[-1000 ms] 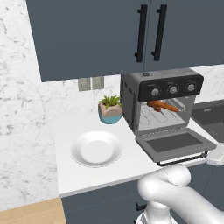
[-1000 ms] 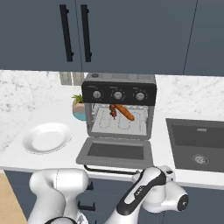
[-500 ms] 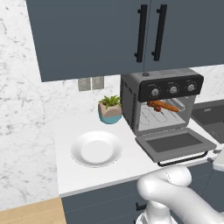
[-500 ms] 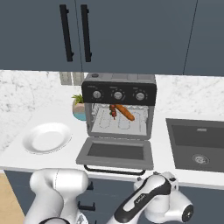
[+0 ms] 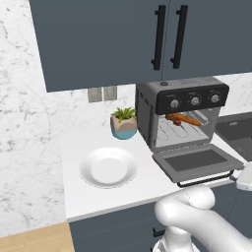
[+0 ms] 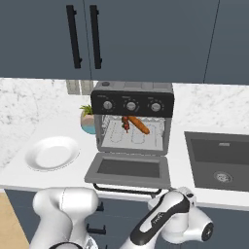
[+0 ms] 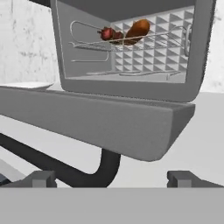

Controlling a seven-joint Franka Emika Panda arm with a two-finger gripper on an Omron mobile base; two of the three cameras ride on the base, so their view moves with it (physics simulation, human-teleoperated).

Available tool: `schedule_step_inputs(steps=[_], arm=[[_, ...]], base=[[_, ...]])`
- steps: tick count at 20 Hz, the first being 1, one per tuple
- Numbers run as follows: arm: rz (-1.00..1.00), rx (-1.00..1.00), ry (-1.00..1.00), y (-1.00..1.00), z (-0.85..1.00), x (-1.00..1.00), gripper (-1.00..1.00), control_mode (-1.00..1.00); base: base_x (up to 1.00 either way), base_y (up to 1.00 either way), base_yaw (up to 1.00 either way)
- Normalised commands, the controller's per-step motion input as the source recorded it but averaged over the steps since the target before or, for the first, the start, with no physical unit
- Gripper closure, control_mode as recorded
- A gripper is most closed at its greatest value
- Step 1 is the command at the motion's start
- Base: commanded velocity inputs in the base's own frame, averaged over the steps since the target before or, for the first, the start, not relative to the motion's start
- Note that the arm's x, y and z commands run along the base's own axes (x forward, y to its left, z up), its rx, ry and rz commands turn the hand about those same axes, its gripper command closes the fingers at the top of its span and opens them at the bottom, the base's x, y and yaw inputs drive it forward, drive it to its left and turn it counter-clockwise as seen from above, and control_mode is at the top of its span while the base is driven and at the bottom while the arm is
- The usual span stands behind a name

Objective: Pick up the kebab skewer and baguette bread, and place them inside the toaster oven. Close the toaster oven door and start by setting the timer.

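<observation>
We see the kebab skewer (image 6: 126, 122) and the baguette bread (image 6: 139, 125) lying together on the wire rack (image 7: 131, 41) inside the toaster oven (image 6: 133, 97), the skewer to the left and touching the baguette's left end. In the hand view the dark red meat chunks sit just left of the orange-brown loaf, both toward the far part of the rack. The toaster oven door (image 6: 128, 168) is dropped fully down, lying about flat over the near edge of the counter (image 5: 142, 187), with its black bar handle (image 7: 65, 168) at the near side. Our gripper (image 7: 111, 178) sits low at the near edge of the door, at the handle, with its two finger tips (image 7: 41, 178) spread wide apart and the black bar between them.

Left of the oven on the counter rests a white plate (image 5: 108, 167). A small potted plant (image 5: 123, 123) stands against the far wall between the plate and the oven. A dark sink (image 6: 219, 160) lies to the right, and dark cabinets (image 6: 87, 34) hang above.
</observation>
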Motion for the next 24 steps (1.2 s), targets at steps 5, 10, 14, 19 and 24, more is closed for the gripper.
schedule_step_inputs(steps=[5,10,14,19,24], arm=[[0.22,0.0,-0.01,0.0,0.0,0.0,-1.0,-1.0],[0.18,0.0,-0.09,0.0,0.15,0.0,-1.0,-1.0],[0.11,0.02,-0.14,0.0,0.31,0.0,-1.0,-1.0],[0.06,0.04,-0.13,0.0,0.37,0.07,-1.0,-1.0],[0.04,0.03,-0.12,0.0,0.32,0.17,-1.0,-1.0]], base=[[0.0,0.0,0.0],[0.0,0.0,0.0],[0.0,0.0,0.0],[0.0,0.0,0.0],[0.0,0.0,0.0]])
